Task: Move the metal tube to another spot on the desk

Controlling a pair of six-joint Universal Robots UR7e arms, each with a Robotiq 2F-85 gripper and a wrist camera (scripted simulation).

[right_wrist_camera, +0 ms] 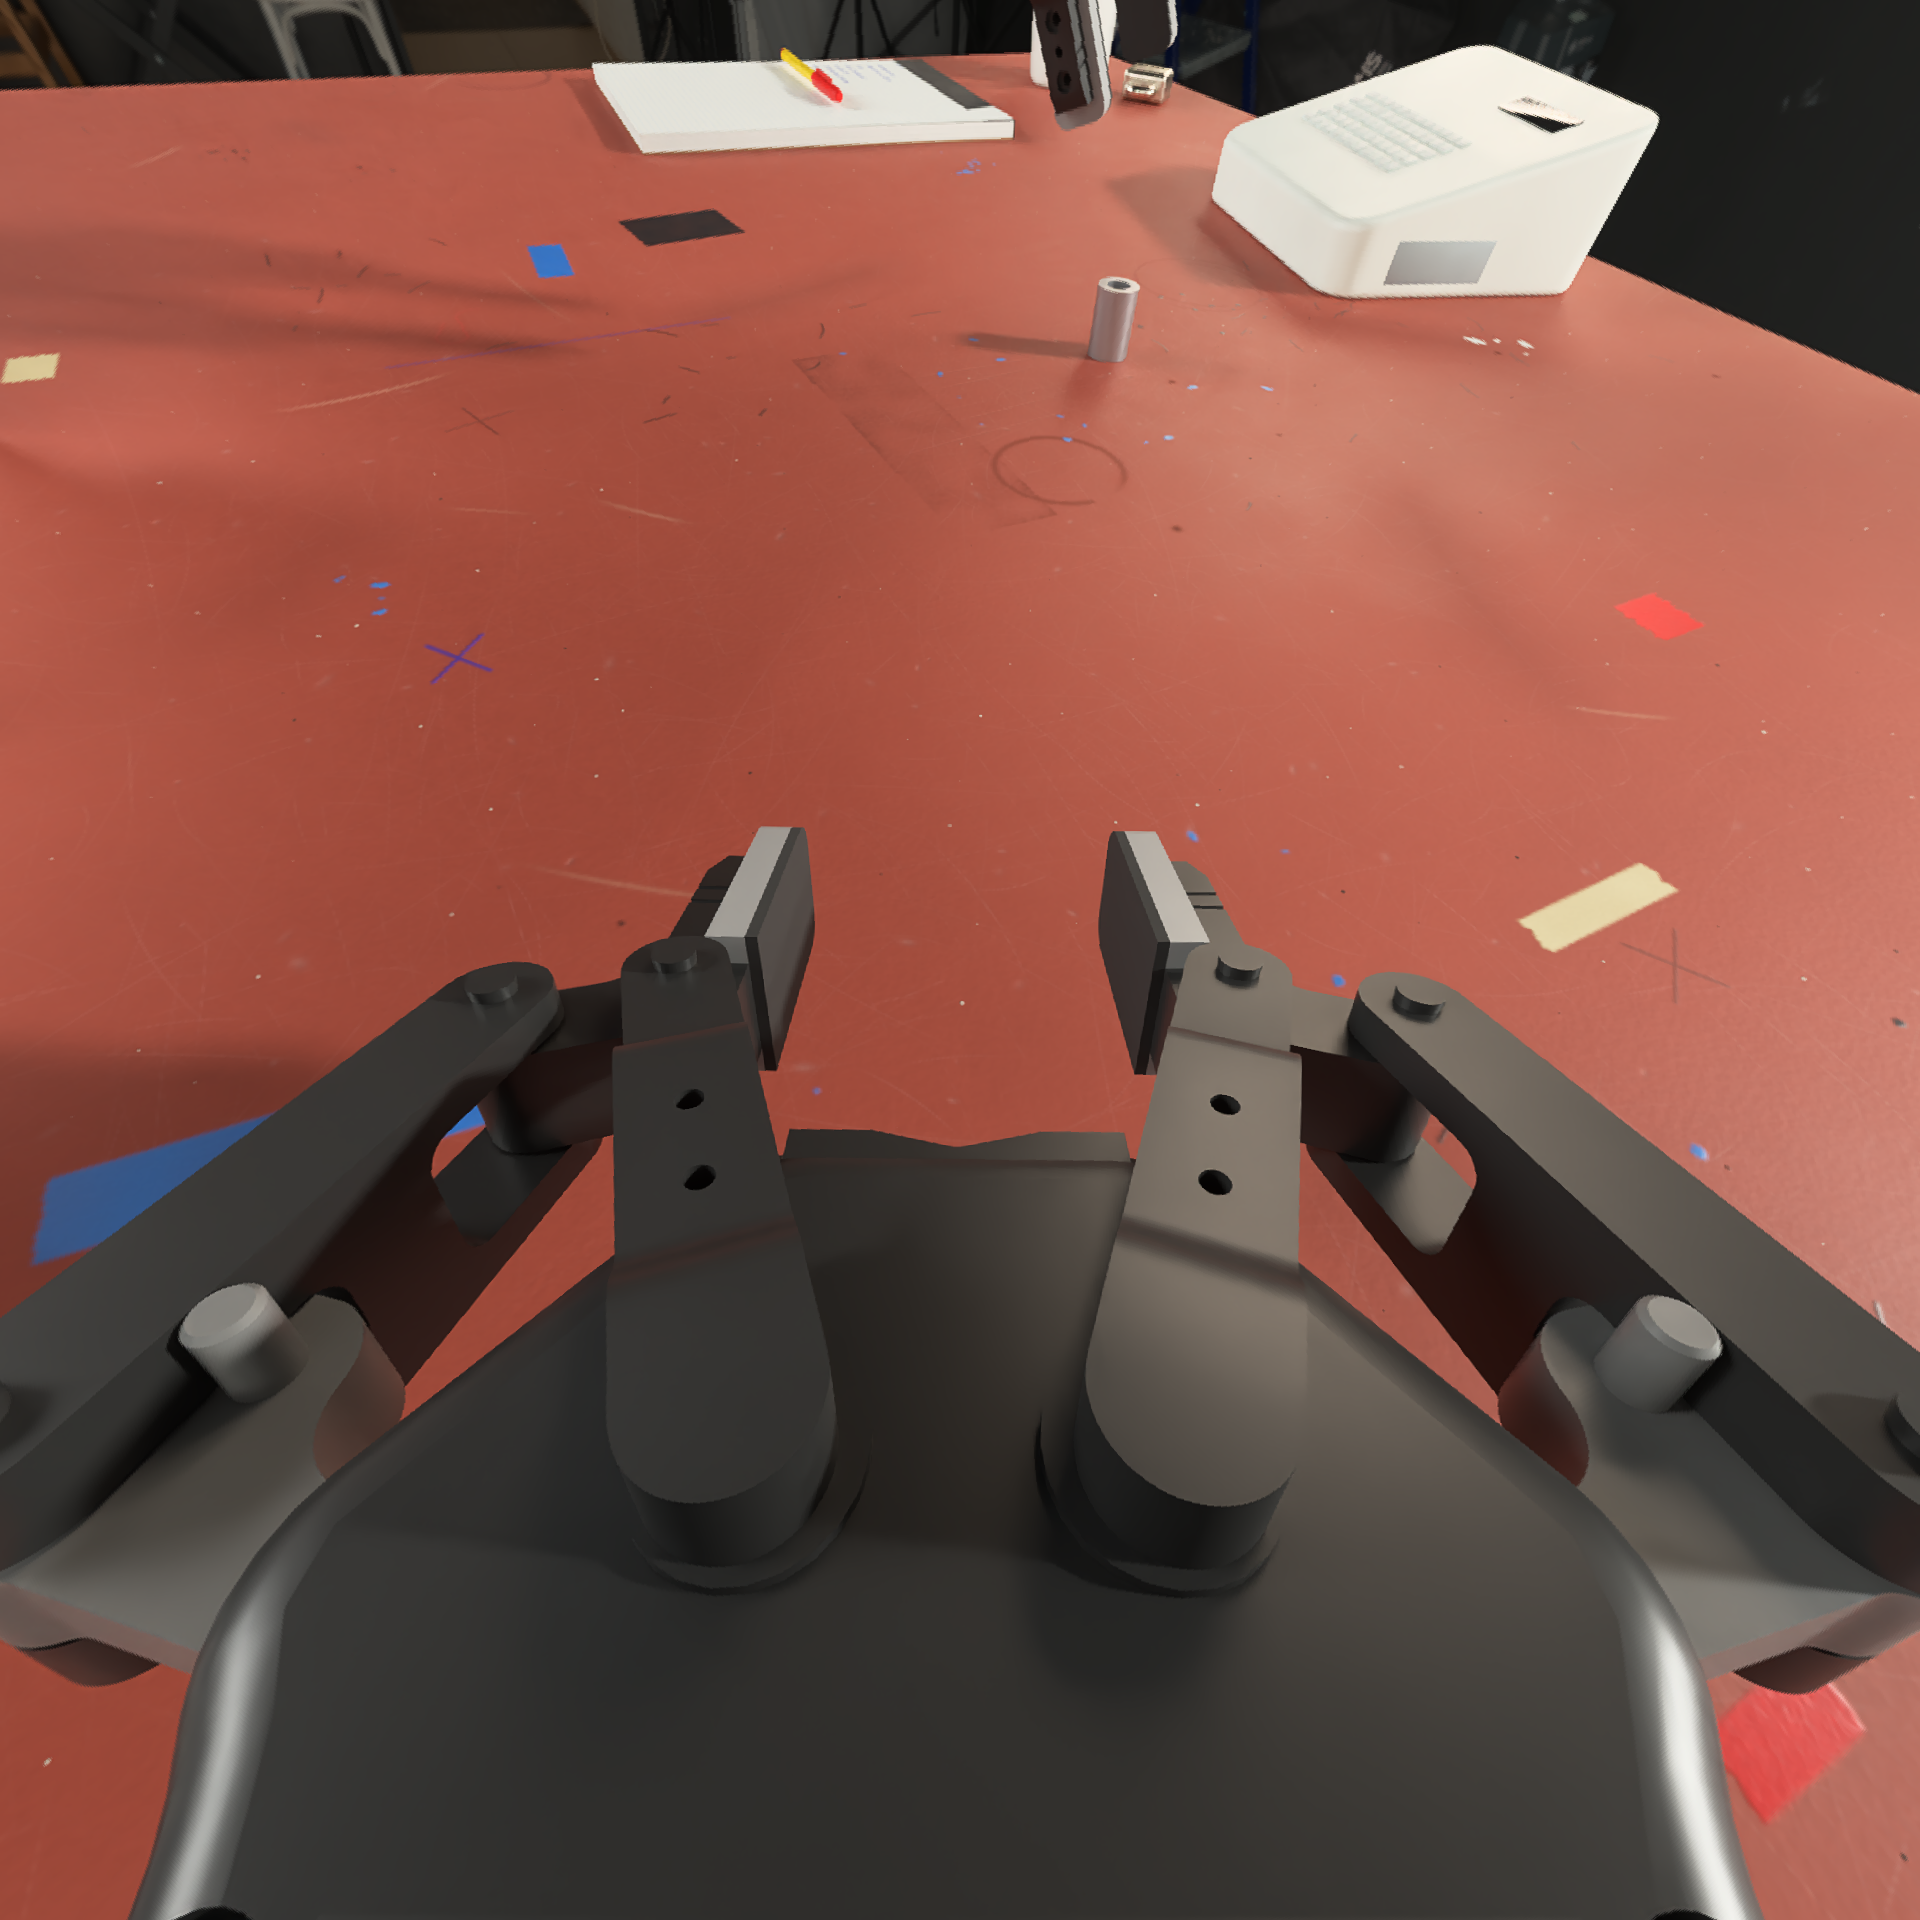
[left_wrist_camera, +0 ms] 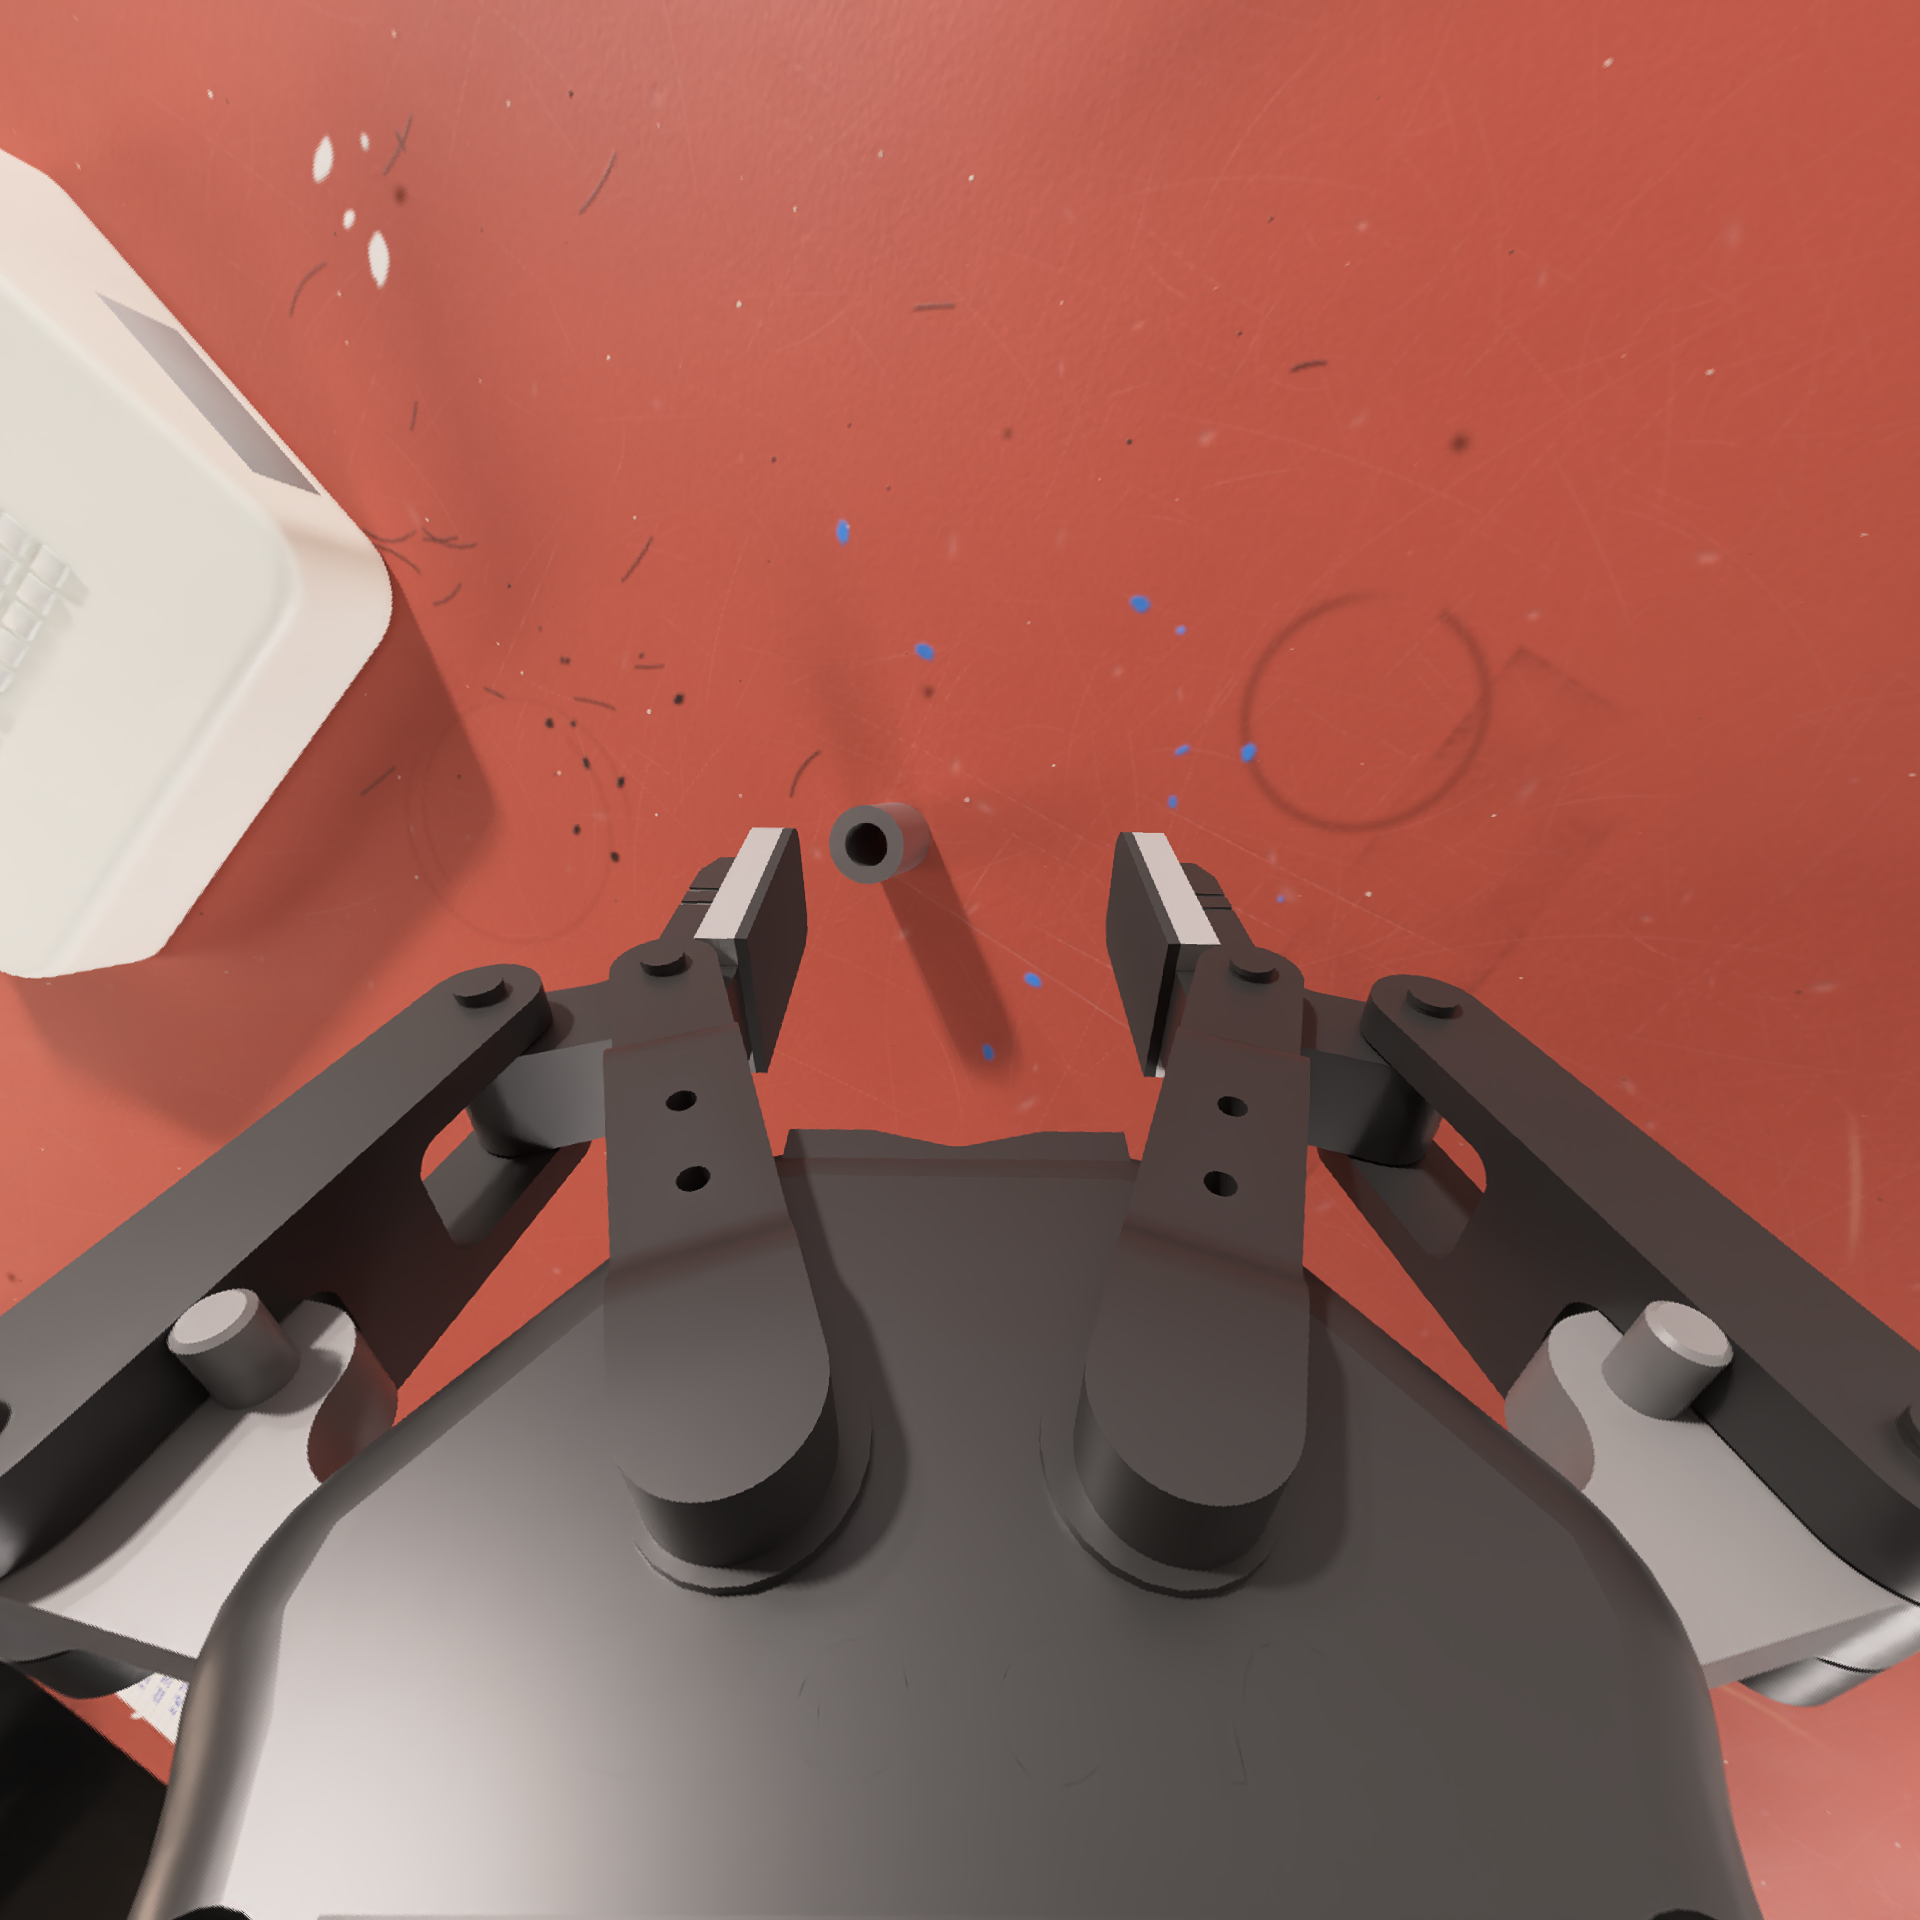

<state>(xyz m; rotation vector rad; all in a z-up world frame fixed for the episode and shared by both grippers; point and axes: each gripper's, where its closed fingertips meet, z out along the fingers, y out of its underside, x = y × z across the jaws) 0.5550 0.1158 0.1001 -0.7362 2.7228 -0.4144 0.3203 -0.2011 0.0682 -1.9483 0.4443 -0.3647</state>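
Observation:
The metal tube (left_wrist_camera: 878, 843) stands upright on the red desk (left_wrist_camera: 1351, 312); in the left wrist view I look down into its bore. My left gripper (left_wrist_camera: 958, 847) is open above it, the tube lying just inside the left fingertip (left_wrist_camera: 769, 862), apart from both pads. In the right wrist view the tube (right_wrist_camera: 1113, 319) stands far off, with the left gripper's fingers (right_wrist_camera: 1075, 62) hanging high above it. My right gripper (right_wrist_camera: 956, 847) is open and empty, low over the near part of the desk (right_wrist_camera: 727, 675).
A white sloped device with a keypad (left_wrist_camera: 145, 582) sits left of the tube, also at the far right in the right wrist view (right_wrist_camera: 1434, 177). A white notepad (right_wrist_camera: 800, 104) with a red-yellow pen (right_wrist_camera: 812, 75) lies at the far edge. Tape patches dot the desk.

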